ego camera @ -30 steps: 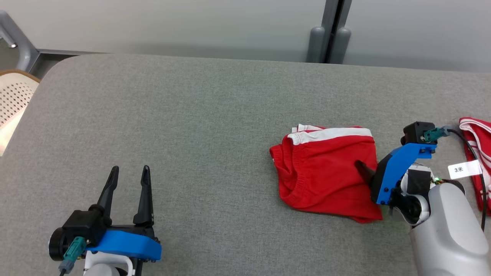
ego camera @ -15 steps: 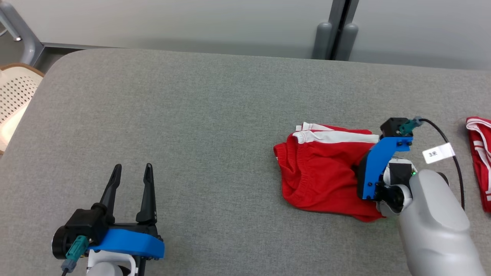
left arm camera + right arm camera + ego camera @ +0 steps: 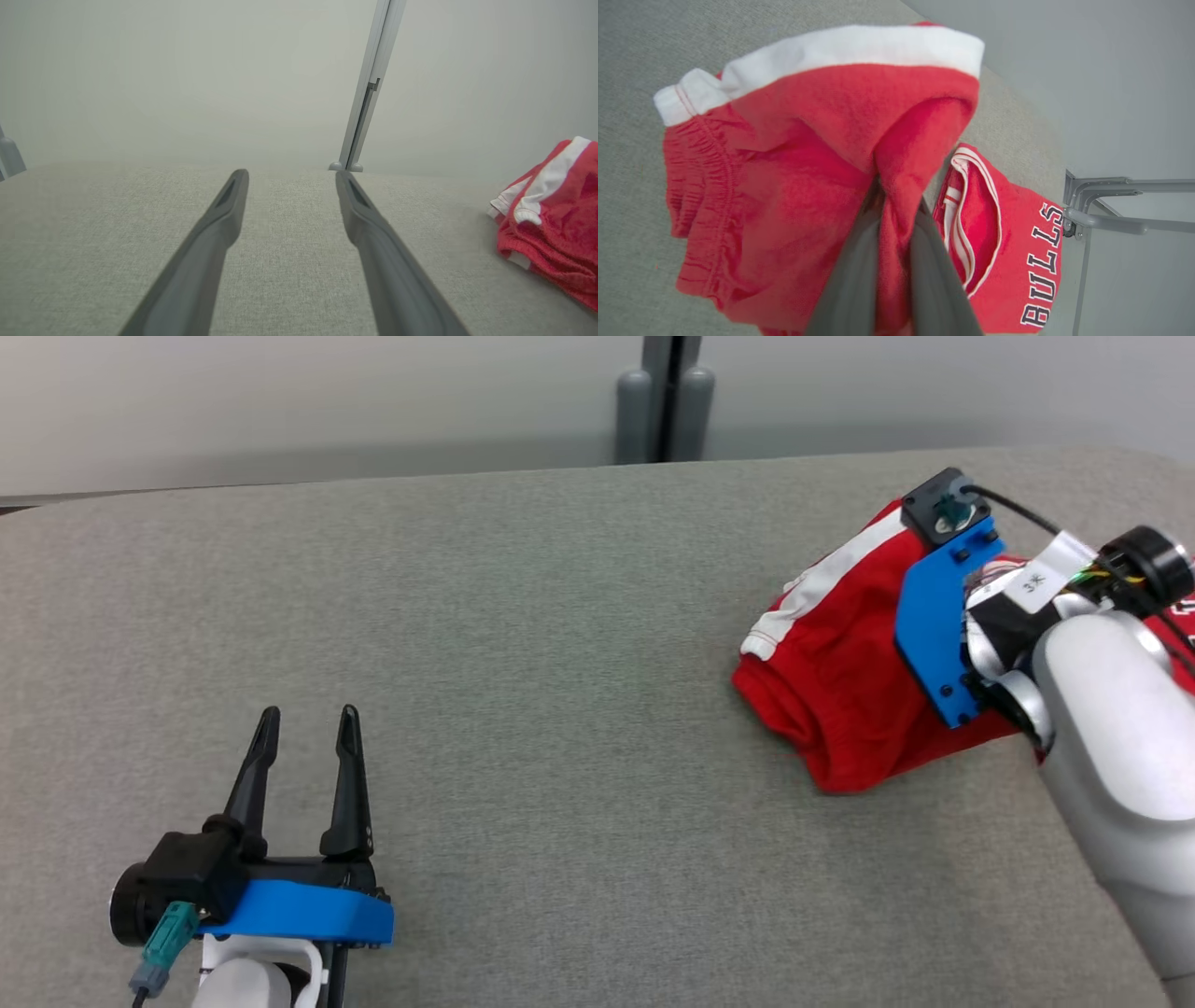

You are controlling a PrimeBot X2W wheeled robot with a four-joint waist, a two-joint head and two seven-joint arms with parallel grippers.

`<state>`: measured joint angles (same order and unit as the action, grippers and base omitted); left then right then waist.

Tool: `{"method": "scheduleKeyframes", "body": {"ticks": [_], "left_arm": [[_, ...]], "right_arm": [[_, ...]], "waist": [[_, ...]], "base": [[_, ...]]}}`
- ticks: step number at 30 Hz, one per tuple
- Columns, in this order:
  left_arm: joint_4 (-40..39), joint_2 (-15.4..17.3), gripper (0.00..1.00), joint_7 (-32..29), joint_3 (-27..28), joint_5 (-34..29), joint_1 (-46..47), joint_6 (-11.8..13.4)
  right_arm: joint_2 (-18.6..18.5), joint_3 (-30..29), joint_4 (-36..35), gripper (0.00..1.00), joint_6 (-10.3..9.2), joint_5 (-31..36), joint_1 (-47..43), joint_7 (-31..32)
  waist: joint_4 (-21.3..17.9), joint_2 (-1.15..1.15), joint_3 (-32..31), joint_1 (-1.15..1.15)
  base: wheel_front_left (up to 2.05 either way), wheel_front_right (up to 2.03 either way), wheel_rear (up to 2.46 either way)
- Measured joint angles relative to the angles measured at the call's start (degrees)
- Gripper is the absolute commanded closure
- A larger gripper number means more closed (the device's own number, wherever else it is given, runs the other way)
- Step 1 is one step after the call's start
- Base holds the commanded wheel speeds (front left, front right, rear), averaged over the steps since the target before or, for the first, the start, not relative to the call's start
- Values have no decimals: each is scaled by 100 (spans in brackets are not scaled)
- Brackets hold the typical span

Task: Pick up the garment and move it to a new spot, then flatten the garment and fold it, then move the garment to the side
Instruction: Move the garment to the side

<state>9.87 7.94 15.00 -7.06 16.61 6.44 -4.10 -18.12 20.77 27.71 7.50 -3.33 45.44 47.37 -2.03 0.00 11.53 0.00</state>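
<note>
Right wrist view: right gripper (image 3: 899, 205) pinches the red garment (image 3: 784, 186), pickup apparently begun; left gripper (image 3: 309, 713) gapes empty; moving, flattening, folding remain.

Dark fingers (image 3: 347, 784), blue brackets (image 3: 299, 919), pale forearm (image 3: 1111, 709), tag (image 3: 1032, 583) perhaps lettered

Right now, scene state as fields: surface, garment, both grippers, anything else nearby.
surface: grey fabric-covered table
garment: red shorts with a white stripe, bunched up, on the robot's right side
right gripper: shut on a fold of the red shorts
left gripper: open, empty, over bare table
other: second red garment lettered BULLS, lying beside the red shorts
</note>
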Motion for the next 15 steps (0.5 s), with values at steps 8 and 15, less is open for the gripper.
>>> {"method": "scheduleKeyframes", "body": {"ticks": [8, 15], "left_arm": [[-103, 76, 0, 0, -36, -118, 354, -98], [-136, 283, 0, -40, -136, -174, 713, -156]], "right_arm": [[-1332, 711, -714, 100, 0, -688, 417, -66], [-1758, 367, -305, 100, 0, -833, 635, -705]], "waist": [[-643, 0, 351, 0], [-923, 0, 903, 0]], "base": [[0, 0, 0], [0, 0, 0]]}}
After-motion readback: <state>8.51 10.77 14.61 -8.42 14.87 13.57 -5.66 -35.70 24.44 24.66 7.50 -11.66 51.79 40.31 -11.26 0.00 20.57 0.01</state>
